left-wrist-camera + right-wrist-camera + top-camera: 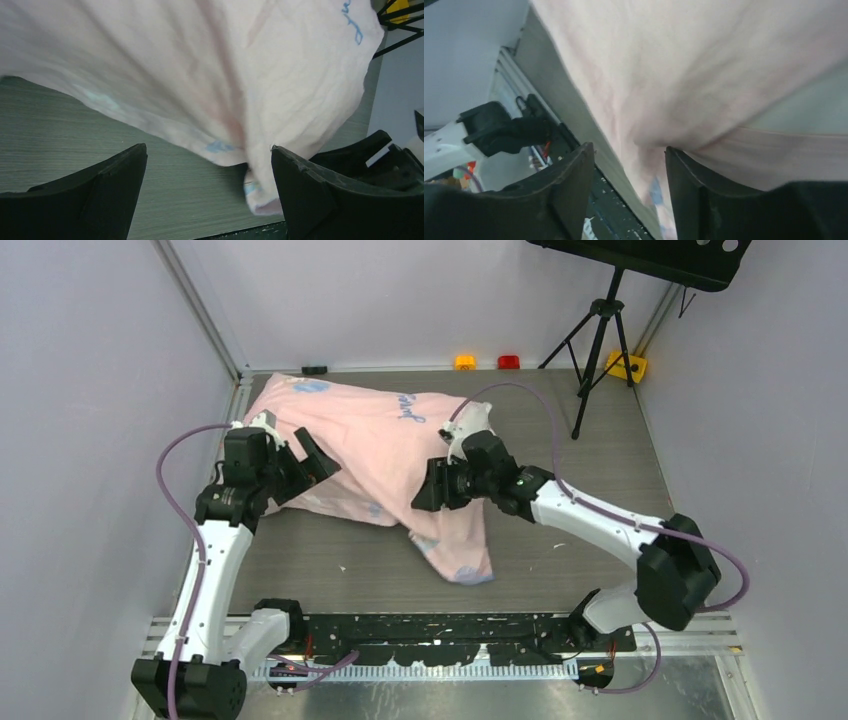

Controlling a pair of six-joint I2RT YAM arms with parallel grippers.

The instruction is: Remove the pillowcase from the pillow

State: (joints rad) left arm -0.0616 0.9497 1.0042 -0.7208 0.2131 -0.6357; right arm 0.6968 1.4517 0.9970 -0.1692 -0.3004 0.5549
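The pale pink pillowcase [370,445] with blue print lies bulging across the back left of the table, and one flap hangs toward the near edge [462,558]. The pillow is mostly hidden inside it. My left gripper [312,466] is open at the cover's left near edge. In the left wrist view its fingers [102,192] stand wide apart below the cloth [210,75], holding nothing. My right gripper [432,490] is open at the cover's right side. In the right wrist view the pink cloth [684,65] sags toward the gap between its fingers [696,192], not pinched.
A black tripod [598,340] stands at the back right beside a yellow block [626,365]. Small orange [465,362] and red [509,362] blocks sit at the back edge. Walls close in on the left, back and right. A black rail [450,632] runs along the near edge.
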